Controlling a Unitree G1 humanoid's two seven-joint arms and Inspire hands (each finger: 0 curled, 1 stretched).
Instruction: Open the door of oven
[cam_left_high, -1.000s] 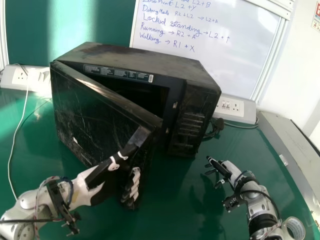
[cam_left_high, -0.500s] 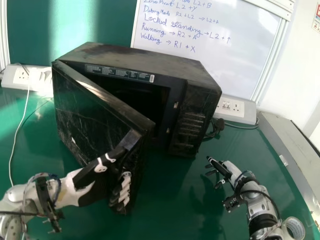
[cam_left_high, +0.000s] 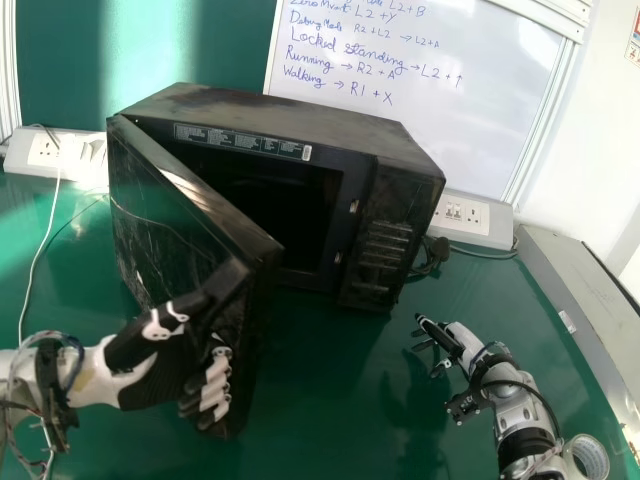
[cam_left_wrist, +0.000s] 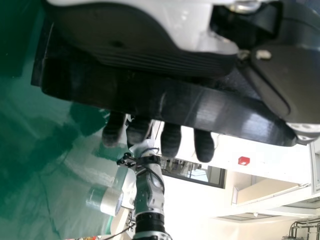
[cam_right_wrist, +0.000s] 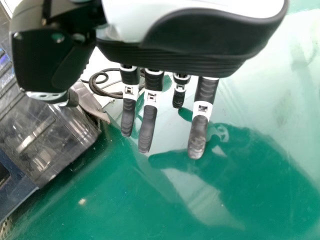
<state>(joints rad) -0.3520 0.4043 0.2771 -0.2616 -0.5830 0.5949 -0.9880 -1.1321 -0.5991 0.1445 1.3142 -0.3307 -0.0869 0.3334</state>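
Note:
The black oven (cam_left_high: 290, 115) stands on the green table with its door (cam_left_high: 185, 215) swung well out to the left side, the dark cavity exposed. My left hand (cam_left_high: 165, 365) is at the door's free edge, thumb on the outer face and fingers reaching round the edge. In the left wrist view the door's edge (cam_left_wrist: 165, 102) lies between the palm of the left hand (cam_left_wrist: 135, 35) and the fingertips, which stick out past it. My right hand (cam_left_high: 450, 340) rests apart from the oven, over the table at the right; in the right wrist view the right hand (cam_right_wrist: 200, 95) has straight fingers.
A whiteboard (cam_left_high: 400, 90) and socket boxes (cam_left_high: 465, 215) stand behind the oven. A tape roll (cam_left_high: 588, 456) lies beside the right forearm, and a grey metal case (cam_left_high: 590, 330) runs along the right side. A white cable (cam_left_high: 38, 260) trails at the left.
My left hand has moved left and toward the robot, and the door has swung wider with it. The right hand has kept still.

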